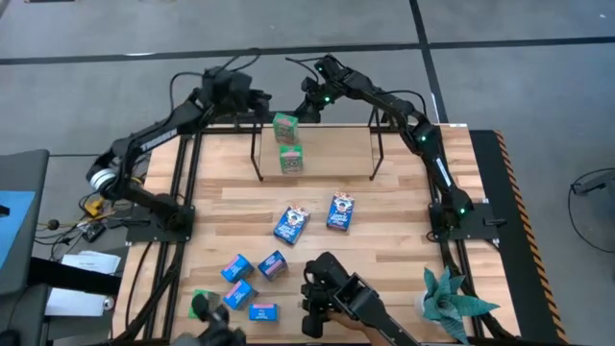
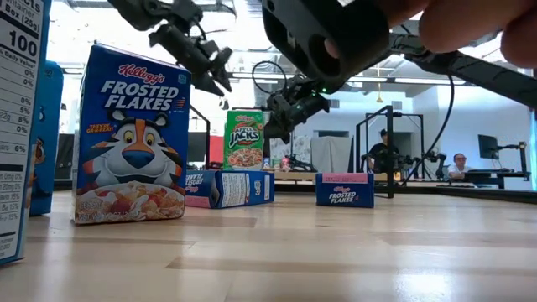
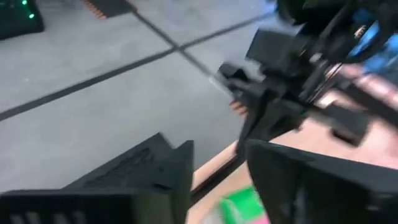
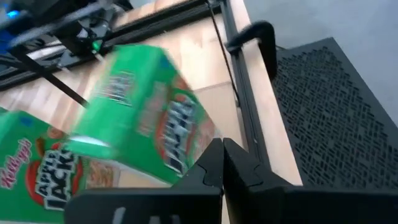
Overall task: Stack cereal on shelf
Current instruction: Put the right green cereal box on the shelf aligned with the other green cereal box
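you're stacking green cereal boxes (image 1: 285, 128) on the shelf (image 1: 336, 154) — right pincer (image 1: 311, 108) closed, empty; left pincer (image 1: 258, 100) grip unclear — next, check alignment.

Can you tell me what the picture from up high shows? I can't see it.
Two green cereal boxes stand on the shelf, with both robot hands, left hand and right hand, above it. More blue boxes lie on the table.
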